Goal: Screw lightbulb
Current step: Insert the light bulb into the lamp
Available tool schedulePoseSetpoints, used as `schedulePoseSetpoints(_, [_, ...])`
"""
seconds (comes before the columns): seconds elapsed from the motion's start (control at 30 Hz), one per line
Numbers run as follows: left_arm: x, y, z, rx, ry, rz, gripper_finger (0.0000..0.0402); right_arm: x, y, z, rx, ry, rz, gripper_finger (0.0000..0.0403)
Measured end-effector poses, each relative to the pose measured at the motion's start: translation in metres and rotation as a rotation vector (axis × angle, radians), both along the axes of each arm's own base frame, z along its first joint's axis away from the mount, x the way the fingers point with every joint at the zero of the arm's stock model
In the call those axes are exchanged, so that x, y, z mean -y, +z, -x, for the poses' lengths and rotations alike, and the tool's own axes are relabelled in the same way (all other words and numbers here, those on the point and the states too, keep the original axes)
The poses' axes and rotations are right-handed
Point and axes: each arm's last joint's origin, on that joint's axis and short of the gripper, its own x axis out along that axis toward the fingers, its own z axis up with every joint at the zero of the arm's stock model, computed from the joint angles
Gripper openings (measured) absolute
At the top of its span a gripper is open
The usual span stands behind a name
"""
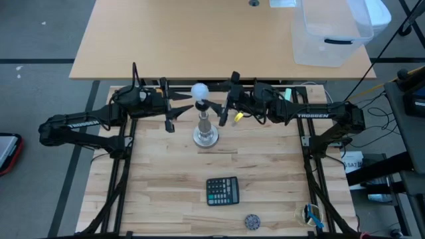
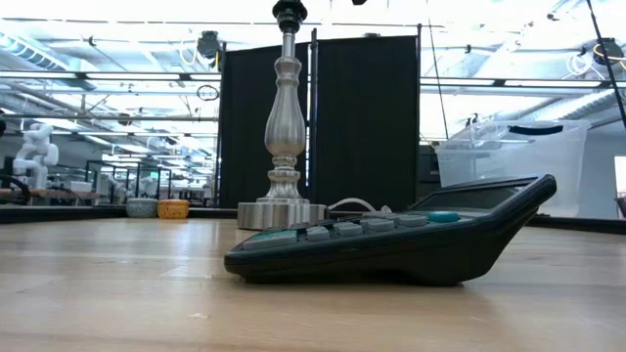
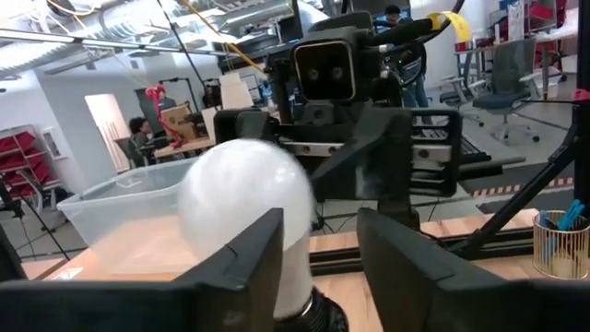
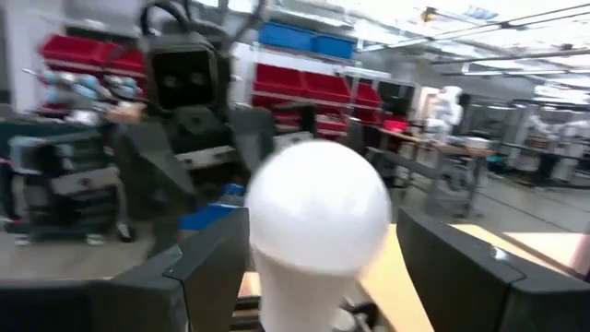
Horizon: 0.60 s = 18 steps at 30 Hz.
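- The lightbulb (image 1: 199,90), a frosted white globe, sits on the silver stand (image 1: 205,129)
- Left hand (image 1: 188,105) and right hand (image 1: 222,110) flank it, both released
- Only the low view shows the calculator (image 2: 391,242) side-on

A slatted wooden table (image 1: 166,179) carries everything. The silver lamp stand (image 1: 206,136) rests on its round base directly below the gap between the left gripper (image 1: 188,106) and the right gripper (image 1: 222,106), which face each other above it. A dark calculator (image 1: 222,191) lies flat well clear of both grippers, toward the table's near edge. Beyond it, farther still from the grippers, sits a small round dark object (image 1: 252,221), nearer the right arm's side.
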Motion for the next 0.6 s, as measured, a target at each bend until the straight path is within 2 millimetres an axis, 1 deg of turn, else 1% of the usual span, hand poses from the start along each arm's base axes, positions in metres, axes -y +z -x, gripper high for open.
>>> schedulePoseSetpoints(0.2, [0.000,0.000,0.000,0.003,0.000,0.000,0.0208,0.000,0.004,0.000,0.004,0.013,-0.028,0.0273])
schedulePoseSetpoints(0.3, [0.000,0.003,0.000,0.028,-0.001,0.006,0.0234,0.000,0.008,-0.004,0.010,0.017,-0.032,0.0273])
schedulePoseSetpoints(0.43, [0.000,0.005,0.001,0.058,0.003,0.018,0.0262,0.002,0.012,-0.016,-0.020,0.037,-0.035,0.0273])
schedulePoseSetpoints(0.6, [0.000,0.006,0.001,0.060,0.006,0.023,0.0276,0.003,0.013,-0.030,-0.042,0.031,-0.041,0.0273])
